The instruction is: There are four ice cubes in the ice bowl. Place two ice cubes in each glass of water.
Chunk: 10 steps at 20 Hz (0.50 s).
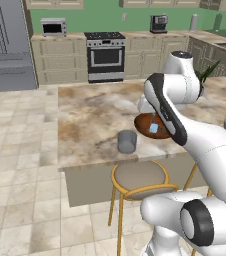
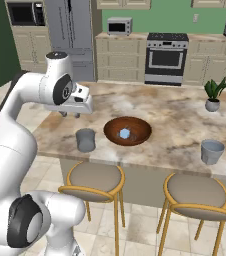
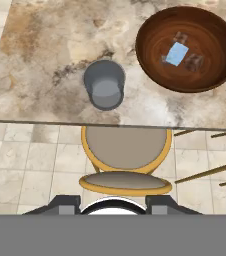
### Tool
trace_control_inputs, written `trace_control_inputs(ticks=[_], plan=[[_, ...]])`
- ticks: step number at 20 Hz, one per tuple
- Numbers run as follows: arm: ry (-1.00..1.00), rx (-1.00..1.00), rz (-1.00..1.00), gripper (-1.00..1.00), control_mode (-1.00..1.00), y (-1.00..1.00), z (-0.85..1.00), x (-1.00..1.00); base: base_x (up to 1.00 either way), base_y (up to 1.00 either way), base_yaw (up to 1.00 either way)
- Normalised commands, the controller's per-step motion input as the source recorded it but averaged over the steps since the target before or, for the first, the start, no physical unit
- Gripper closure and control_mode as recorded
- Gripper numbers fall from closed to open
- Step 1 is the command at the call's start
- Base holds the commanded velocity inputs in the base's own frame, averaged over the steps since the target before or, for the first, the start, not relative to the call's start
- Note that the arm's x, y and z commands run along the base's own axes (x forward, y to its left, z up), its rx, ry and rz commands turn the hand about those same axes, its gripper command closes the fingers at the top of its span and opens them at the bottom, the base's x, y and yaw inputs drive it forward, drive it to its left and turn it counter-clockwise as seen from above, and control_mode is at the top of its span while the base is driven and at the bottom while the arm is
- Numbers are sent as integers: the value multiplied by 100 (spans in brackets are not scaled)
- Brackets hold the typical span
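Closest to us, in the lower part of the right base view, stand two stools (image 2: 96,181) with yellow frames, pushed under the edge of the marble counter (image 2: 170,122); the hand view looks straight down on one of them at its lower middle. Just above the counter edge, in the middle left of the right base view, we see the near glass (image 2: 85,140), a short grey-blue tumbler; in the hand view it sits at the upper left of centre. The gripper (image 2: 71,115) hangs above the counter to the upper left of this glass, well apart from it and from the bowl. Its finger tips are small and dark in this view, but the hand view shows that they stand apart, with no cube between them. A little further in, right beside the glass, is the ice bowl (image 2: 141,136), wide and reddish-brown. One pale blue ice cube (image 2: 124,133) lies clearly at its bottom; in the hand view we see two darker, glassy shapes near it, which may be more cubes, but we are not sure. The second glass (image 2: 212,151) stands near the front edge of the counter, on the right, well apart from the bowl, so we judge it will need a longer carry. Farthest away, at the upper right, is a small plant pot (image 2: 212,105), and behind it the stove (image 2: 166,58).
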Motion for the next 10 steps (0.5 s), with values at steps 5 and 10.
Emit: trace_control_inputs(ticks=[5, 10], plan=[[0, 1, -2, -100, -100, 0, -15, 0, 0, 0, 0], [1, 7, -3, -100, -100, -15, -19, -1, 0, 0, 0]])
